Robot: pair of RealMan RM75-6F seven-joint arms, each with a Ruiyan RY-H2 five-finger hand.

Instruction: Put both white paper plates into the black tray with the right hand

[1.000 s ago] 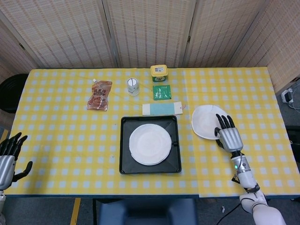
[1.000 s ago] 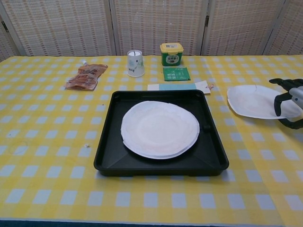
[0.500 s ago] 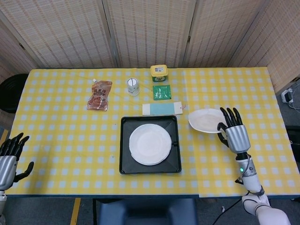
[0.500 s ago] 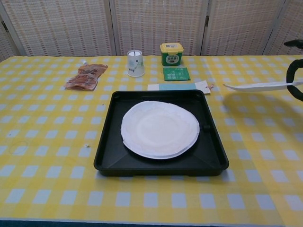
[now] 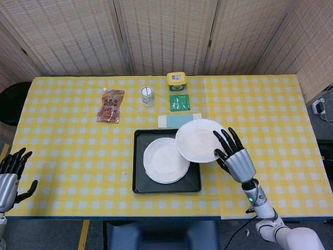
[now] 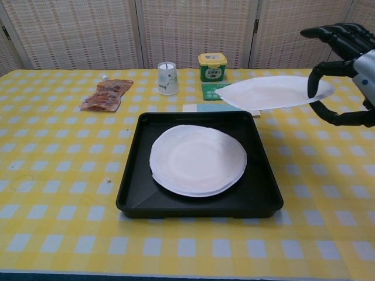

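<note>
One white paper plate point(image 5: 165, 160) point(image 6: 197, 160) lies flat inside the black tray point(image 5: 139, 183) point(image 6: 263, 193) at the table's middle. My right hand point(image 5: 232, 157) point(image 6: 343, 61) holds the second white paper plate point(image 5: 199, 140) point(image 6: 269, 93) by its right rim, lifted in the air over the tray's far right corner. My left hand point(image 5: 10, 174) hangs open at the table's near left edge, holding nothing; the chest view does not show it.
Behind the tray lie a teal and white packet point(image 5: 171, 121) point(image 6: 214, 108), a green sachet point(image 5: 179, 102) point(image 6: 218, 91), a yellow-lidded tub point(image 5: 177, 81) point(image 6: 212, 66), a paper cup point(image 5: 148, 96) point(image 6: 167, 78) and a brown pouch point(image 5: 110, 106) point(image 6: 105, 95). Yellow checked cloth covers the table.
My right hand has lifted the second plate off the cloth at the right and carried it leftward, so it now hovers over the tray's right side. The left hand stayed still.
</note>
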